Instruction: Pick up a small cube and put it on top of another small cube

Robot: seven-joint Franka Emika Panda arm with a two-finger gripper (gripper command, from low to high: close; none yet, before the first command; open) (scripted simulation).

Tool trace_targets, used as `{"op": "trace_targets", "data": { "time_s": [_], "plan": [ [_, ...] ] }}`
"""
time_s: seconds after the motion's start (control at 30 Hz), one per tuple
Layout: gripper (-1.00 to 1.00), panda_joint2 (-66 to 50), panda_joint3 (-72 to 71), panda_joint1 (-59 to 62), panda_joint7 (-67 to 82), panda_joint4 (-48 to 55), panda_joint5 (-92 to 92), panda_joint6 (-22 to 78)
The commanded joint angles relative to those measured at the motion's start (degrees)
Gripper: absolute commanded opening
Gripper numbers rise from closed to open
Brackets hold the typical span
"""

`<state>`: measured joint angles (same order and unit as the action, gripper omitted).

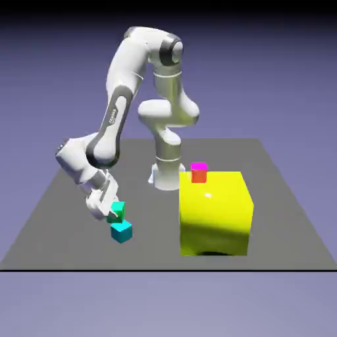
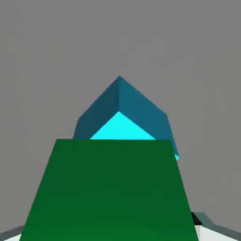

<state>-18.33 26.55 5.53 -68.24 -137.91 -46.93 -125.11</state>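
The jaws, parted by the green cube's [image 2: 110,193] width, grip it above the cyan cube [image 1: 121,232]. The cyan cube looks turned relative to them; centre the green one over it, lower gently, and release only once it sits flat.

So the small plain green cube [image 2: 110,188] blocks a good chunk of the small plain cyan cube [image 2: 120,126] in the hand view, and its own near end runs off the bottom edge. Grey gripper fingertips [image 2: 214,231] are mostly cut off down there too. In the exterior view, the big glossy yellow cube [image 1: 214,217] might be covering whatever's under the small magenta-topped cube [image 1: 199,173], can't tell.
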Motion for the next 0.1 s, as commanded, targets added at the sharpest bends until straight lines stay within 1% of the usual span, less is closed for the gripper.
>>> {"op": "trace_targets", "data": {
  "time_s": [0.0, 0.07],
  "plan": [
    [1.00, 0.00, 0.00, 0.00, 0.00, 0.00, 0.00, 0.00],
    [1.00, 4.13, 2.44, 0.05, -3.38, 0.88, 4.98, 3.48]
  ]
}}
